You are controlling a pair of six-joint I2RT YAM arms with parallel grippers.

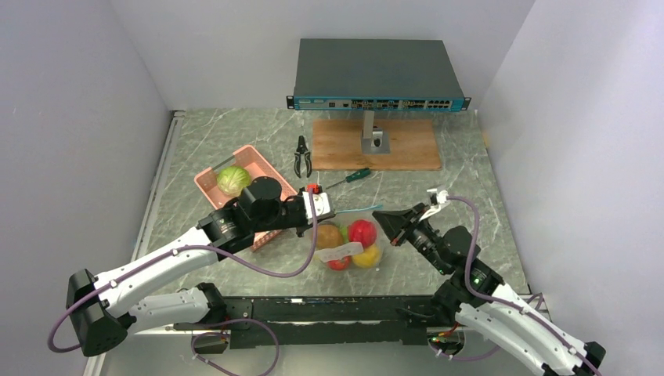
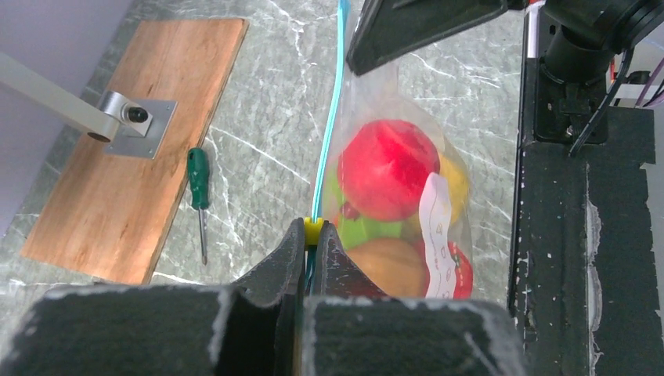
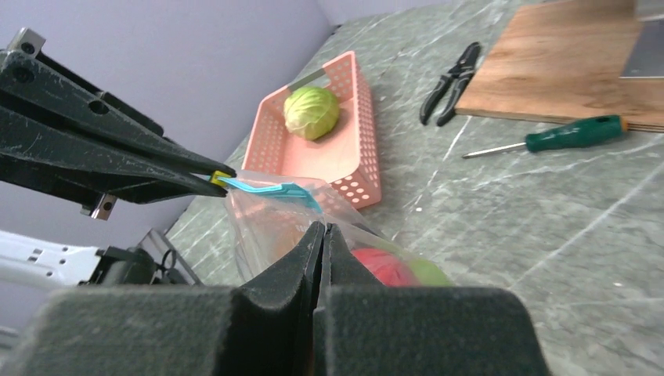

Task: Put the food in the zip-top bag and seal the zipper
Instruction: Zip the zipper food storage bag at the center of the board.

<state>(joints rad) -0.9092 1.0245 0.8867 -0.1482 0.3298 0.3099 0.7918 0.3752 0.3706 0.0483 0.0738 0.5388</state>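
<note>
The clear zip-top bag [image 1: 352, 244] lies between the arms and holds several pieces of food: a red apple [image 2: 387, 168], an orange fruit [image 2: 391, 266] and yellow, green and red pieces. The teal zipper [image 2: 329, 117] runs taut along the bag's mouth; it also shows in the top view [image 1: 360, 208]. My left gripper [image 2: 313, 232] is shut on the yellow slider at the zipper's left end. My right gripper [image 3: 322, 227] is shut on the bag's edge at its right end, just below the zipper [image 3: 270, 188]. In the top view the left gripper [image 1: 327, 211] and right gripper [image 1: 384, 222] face each other.
A pink basket [image 1: 210, 182] with a green cabbage [image 1: 233, 180] stands left of the bag, under my left arm. Black pliers [image 1: 302, 155] and a green-handled screwdriver [image 1: 352, 176] lie behind the bag. Farther back, a wooden board [image 1: 407, 149] carries a stand with a network switch [image 1: 377, 74].
</note>
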